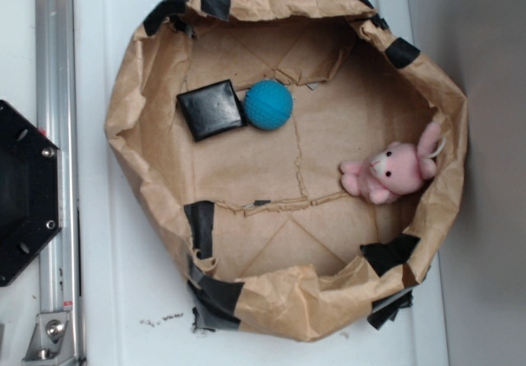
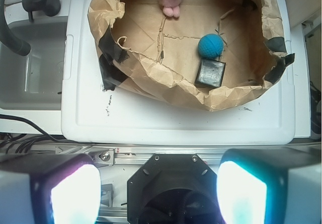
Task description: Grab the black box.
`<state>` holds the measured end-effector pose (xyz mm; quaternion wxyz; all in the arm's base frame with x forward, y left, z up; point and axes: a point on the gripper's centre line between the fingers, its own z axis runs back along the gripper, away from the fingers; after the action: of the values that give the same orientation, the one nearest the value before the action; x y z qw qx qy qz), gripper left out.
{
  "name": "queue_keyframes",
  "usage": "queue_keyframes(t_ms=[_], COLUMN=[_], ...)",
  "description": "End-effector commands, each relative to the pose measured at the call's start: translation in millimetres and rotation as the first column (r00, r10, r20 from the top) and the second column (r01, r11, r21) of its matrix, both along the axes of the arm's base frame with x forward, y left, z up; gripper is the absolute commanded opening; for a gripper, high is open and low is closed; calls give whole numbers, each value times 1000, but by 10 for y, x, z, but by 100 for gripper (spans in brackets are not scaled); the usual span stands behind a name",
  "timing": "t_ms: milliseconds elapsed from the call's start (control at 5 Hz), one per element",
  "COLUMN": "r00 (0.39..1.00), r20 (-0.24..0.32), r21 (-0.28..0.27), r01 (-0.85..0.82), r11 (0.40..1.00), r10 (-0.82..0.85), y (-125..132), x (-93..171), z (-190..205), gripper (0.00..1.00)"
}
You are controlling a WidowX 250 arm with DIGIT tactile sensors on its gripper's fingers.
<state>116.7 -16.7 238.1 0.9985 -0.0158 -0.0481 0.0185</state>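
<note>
Pincer (image 2: 158,189): fingers (image 2: 75,194) apart, empty, above hexagonal base plate (image 2: 168,189), well short of the paper bin (image 1: 140,160). Black box (image 1: 211,109): flat on the bin floor, touching blue ball (image 1: 269,104). Pink plush rabbit (image 1: 393,171): against the opposite wall. White worktop (image 1: 131,284) beneath.

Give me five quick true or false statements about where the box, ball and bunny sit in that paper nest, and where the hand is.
1. The black box lies right beside the blue ball. True.
2. The pink bunny sits on top of the box. False: it lies apart, by the opposite paper wall.
3. The hand is closed on the box. False: it is open, outside the nest, holding nothing.
4. All three items are inside the brown paper nest. True.
5. The ball is red. False: it is blue.
</note>
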Motion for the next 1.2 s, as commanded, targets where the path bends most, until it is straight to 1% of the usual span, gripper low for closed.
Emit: queue_keyframes(t_ms=[0, 200, 800, 1000], r00=[1000, 991, 991, 986], r20=[0, -132, -132, -40], r21=[0, 9, 9, -22], r01=[0, 12, 12, -165], r11=[1000, 1000, 1000, 986], r10=[0, -11, -11, 164], y=[0, 174, 174, 410], x=[0, 210, 210, 635], z=[0, -230, -230, -446], gripper=[100, 100, 100, 100])
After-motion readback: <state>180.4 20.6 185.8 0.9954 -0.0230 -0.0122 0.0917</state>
